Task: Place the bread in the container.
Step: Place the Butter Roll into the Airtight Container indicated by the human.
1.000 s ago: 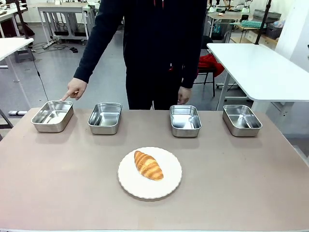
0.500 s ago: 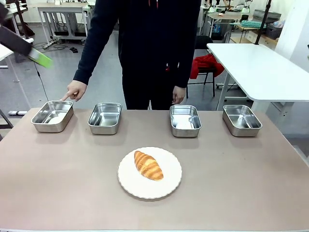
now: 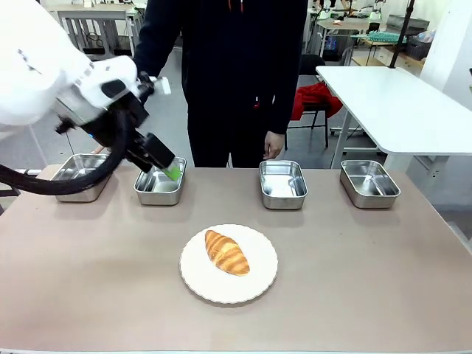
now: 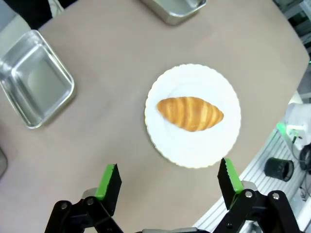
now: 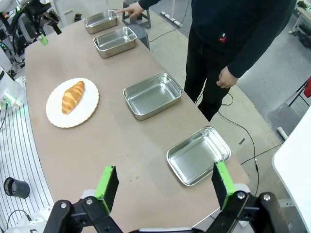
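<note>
The bread (image 3: 226,252) is a golden croissant lying on a round white plate (image 3: 254,284) at the table's middle. In the row of steel pans across the far side, the left-end container (image 3: 74,181) is partly behind my left arm. In the right wrist view a person's finger (image 5: 130,8) points at that container (image 5: 100,20). My left gripper (image 3: 166,166) hangs open high over bare table, in line with the second pan (image 3: 158,188) in the front view. Its wrist view has the bread (image 4: 190,113) ahead of its gripper (image 4: 168,183). My right gripper (image 5: 164,184) stands open, high above the table's right end, far from the bread (image 5: 73,96).
Two more like pans (image 3: 282,184) (image 3: 369,183) stand to the right in the row. The person stands behind the table's far edge, the other hand (image 3: 274,145) hanging down. A white table (image 3: 398,103) is at the back right.
My left arm has swung in from the upper left and down to above bare table short of the second pan. It now covers the person's pointing hand in the front view. The bread has not moved.
</note>
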`<action>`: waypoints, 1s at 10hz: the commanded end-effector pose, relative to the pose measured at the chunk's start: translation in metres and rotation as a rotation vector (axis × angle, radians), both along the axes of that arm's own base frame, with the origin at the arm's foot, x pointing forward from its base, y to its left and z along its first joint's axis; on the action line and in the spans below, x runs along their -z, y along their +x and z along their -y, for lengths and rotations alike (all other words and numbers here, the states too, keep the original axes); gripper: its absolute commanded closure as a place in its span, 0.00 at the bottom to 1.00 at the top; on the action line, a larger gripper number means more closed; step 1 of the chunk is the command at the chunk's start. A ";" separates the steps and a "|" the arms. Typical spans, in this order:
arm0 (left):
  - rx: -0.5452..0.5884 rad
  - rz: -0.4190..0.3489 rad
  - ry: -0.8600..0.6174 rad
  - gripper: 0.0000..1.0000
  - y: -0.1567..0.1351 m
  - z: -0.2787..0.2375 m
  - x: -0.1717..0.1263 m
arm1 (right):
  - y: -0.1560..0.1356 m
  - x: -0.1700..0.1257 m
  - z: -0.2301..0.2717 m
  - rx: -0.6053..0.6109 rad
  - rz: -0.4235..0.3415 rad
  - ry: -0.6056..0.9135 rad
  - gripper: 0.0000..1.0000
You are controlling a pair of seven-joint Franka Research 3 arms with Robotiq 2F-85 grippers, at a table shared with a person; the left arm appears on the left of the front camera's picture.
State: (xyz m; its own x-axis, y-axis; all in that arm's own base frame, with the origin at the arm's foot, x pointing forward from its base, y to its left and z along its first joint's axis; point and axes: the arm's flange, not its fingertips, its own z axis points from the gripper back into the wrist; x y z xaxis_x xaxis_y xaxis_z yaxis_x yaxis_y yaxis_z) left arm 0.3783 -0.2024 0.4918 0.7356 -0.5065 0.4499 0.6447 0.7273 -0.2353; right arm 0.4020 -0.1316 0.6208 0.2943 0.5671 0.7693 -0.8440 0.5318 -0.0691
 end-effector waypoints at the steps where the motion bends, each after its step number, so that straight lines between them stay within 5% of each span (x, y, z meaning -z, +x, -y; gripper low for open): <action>1: 0.016 0.027 -0.018 0.00 -0.010 -0.008 -0.018 | 0.000 -0.001 0.000 -0.003 0.008 0.002 0.00; 6: 0.020 0.034 -0.033 0.00 -0.006 -0.004 -0.019 | 0.000 -0.001 0.000 -0.003 0.008 0.002 0.00; 10: -0.294 -0.212 0.067 0.00 -0.019 0.102 -0.007 | 0.000 -0.001 0.000 -0.003 0.008 0.002 0.00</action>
State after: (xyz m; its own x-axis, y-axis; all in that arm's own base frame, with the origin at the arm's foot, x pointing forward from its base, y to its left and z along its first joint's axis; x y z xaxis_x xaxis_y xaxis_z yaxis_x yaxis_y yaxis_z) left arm 0.3558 -0.2797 0.4878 0.8774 -0.3631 0.3136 0.4542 0.8390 -0.2996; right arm 0.4020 -0.1317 0.6208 0.2948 0.5672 0.7690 -0.8438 0.5322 -0.0691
